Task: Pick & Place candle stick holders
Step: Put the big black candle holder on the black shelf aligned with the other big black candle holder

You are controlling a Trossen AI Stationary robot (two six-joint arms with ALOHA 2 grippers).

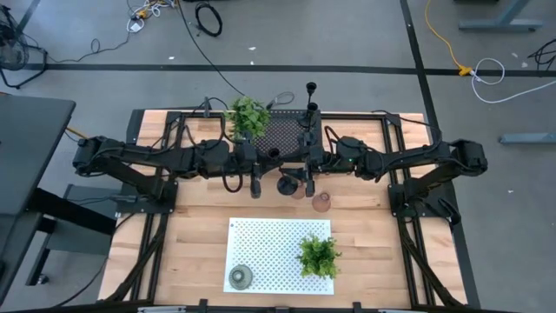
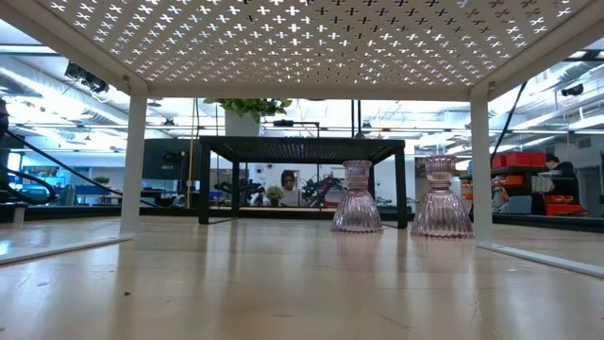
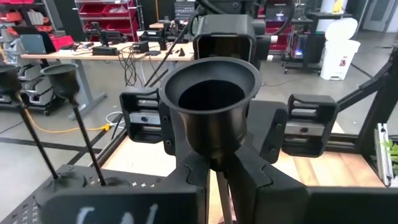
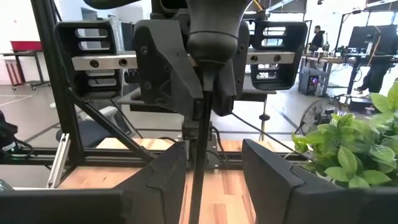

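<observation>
I read one slim black candle stick holder (image 3: pixel 211 102) as carried between the two arms near the table's middle, just in front of the black mesh rack (image 1: pixel 287 130): in the left wrist view its cup faces the camera and its stem runs down between the fingers of the left gripper (image 3: pixel 217 180), which are closed on it. In the right wrist view the same thin stem passes between the fingers of the right gripper (image 4: pixel 214 168); these stand apart from the stem, so I judge that gripper unclamped. Two more black holders (image 1: pixel 311 97) stand on the rack; two pink glass holders (image 2: pixel 357 198) sit on the table just beside the grippers, and an olive-green one (image 1: pixel 240 277) rests on the white perforated shelf (image 1: pixel 261 235) near a plant (image 1: pixel 319 255). Risk: the stem is thin, so a misaligned handover could tilt or drop the holder onto the pink glass below.
</observation>
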